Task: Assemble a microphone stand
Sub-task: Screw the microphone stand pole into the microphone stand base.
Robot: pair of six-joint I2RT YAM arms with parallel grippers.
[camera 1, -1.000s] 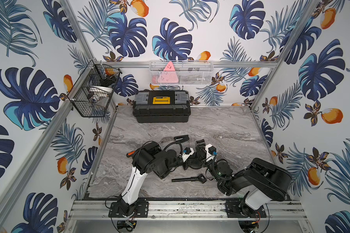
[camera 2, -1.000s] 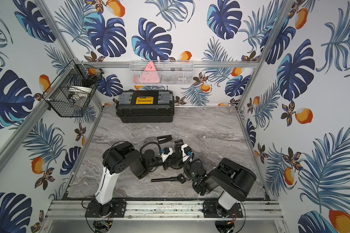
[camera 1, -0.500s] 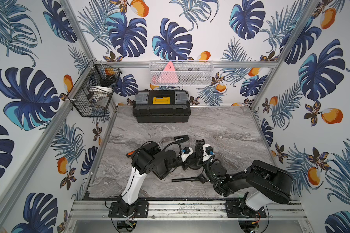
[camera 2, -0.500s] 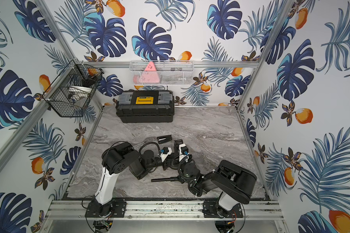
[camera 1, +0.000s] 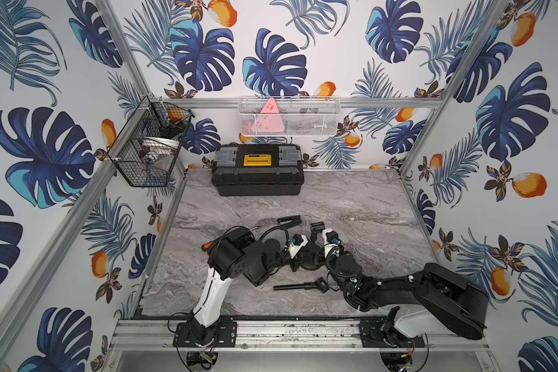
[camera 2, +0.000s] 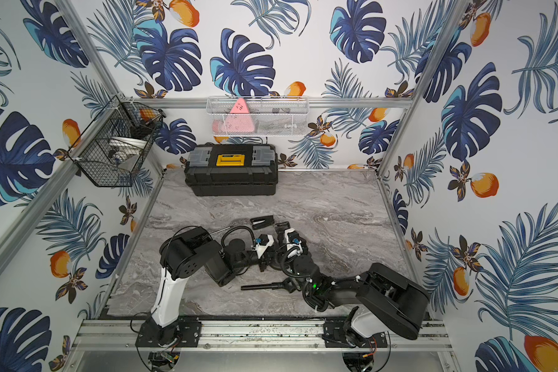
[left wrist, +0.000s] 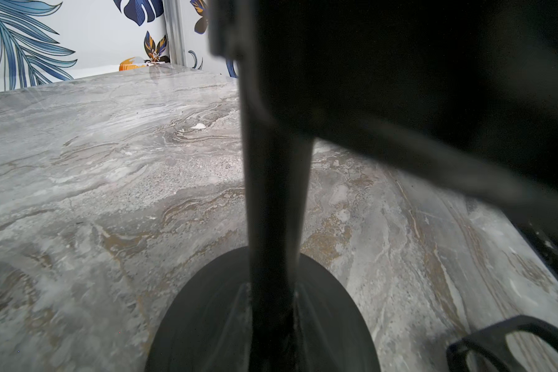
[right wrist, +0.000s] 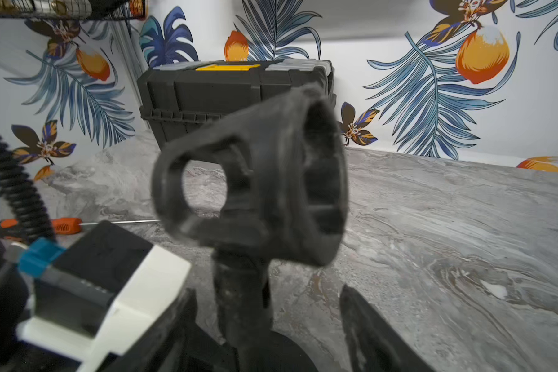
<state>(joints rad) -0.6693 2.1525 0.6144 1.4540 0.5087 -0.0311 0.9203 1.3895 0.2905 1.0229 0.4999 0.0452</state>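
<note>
**Microphone stand (right wrist: 239, 290), part-built: stood upright on the desk (camera 1: 351, 199), between your two arms.**
The base (left wrist: 207, 322) sat flat on the desk, with the pole (left wrist: 274, 193) vertical and the clip (right wrist: 255, 183) on its top. Your left gripper (camera 1: 303, 258) was clamped on the pole, tighter than a second before. Your right gripper (right wrist: 264, 299) had let go since then; its fingers (right wrist: 361, 322) stood apart, one on either side of the pole. The black rod (camera 1: 300, 286) lay where it had been, near the base. The toolbox (camera 1: 257, 170) stayed at the back, unmoved.
</note>
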